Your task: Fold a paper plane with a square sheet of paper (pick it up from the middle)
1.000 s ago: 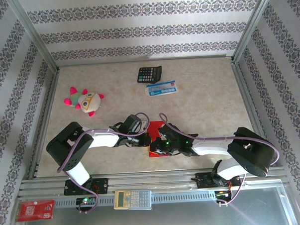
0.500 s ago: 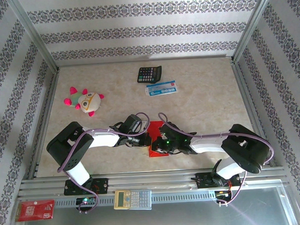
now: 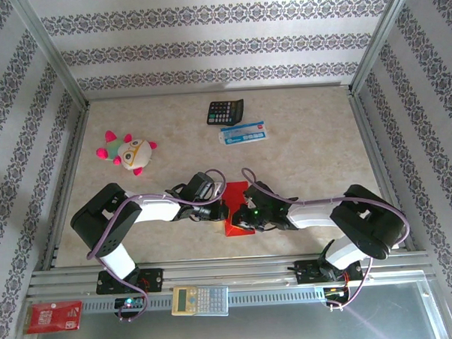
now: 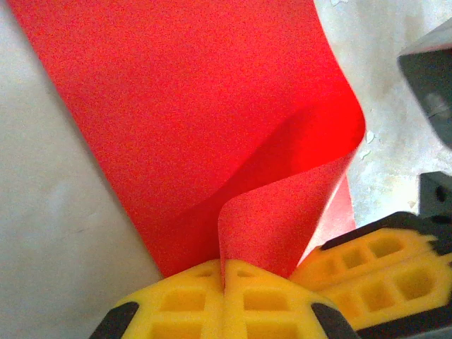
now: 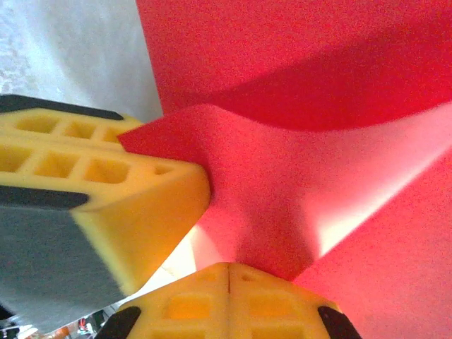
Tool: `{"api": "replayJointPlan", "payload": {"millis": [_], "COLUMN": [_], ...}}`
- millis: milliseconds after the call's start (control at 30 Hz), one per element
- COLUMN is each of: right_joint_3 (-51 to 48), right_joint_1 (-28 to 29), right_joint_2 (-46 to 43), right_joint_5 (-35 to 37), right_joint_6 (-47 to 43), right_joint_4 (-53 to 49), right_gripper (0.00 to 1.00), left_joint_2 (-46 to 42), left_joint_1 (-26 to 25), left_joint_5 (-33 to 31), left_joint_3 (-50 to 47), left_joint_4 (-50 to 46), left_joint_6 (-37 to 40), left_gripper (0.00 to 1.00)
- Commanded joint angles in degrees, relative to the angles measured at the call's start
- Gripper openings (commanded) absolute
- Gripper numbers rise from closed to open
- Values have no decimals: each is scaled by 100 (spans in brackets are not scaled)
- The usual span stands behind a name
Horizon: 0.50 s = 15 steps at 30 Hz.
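The square sheet of paper (image 3: 237,193) is bright red and lies on the table between the two arms, with its near edge lifted and curled. My left gripper (image 3: 221,212) is shut on that raised edge, and the paper (image 4: 183,106) runs up from between its yellow fingers (image 4: 176,304). My right gripper (image 3: 242,220) is shut on the same edge close beside it, where a buckled flap of the paper (image 5: 296,70) rises from its pinch (image 5: 229,267). Each wrist view has the other gripper's yellow fingers alongside. No paper plane is in view.
A black calculator (image 3: 225,111) and a blue-white packet (image 3: 243,133) lie at the back of the table. A plush toy (image 3: 129,152) sits at the left. On the near rail rest a yellow calculator (image 3: 199,299) and a red printed packet (image 3: 53,316).
The right gripper has shifted slightly right, away from the left gripper. The left arm has hardly moved.
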Motion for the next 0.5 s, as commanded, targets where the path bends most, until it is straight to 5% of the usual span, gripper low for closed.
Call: {"api": "replayJointPlan", "payload": {"millis": [0,467], "right_joint_3": [-7,-86], "right_joint_1": [-123,-627], "right_joint_2": [-321,119], "right_joint_5": [-73,-278], "right_joint_6": [-110,-591], "right_joint_4": [-188,-285], "right_gripper": [2,2], "left_joint_2": [611,633], "left_joint_1": [-105,-105], "left_joint_5": [-933,-920], "left_joint_3": [-330,-328], "left_joint_4": [-1154,-1158], "left_joint_6": [165,171], "left_gripper": [0,0]}}
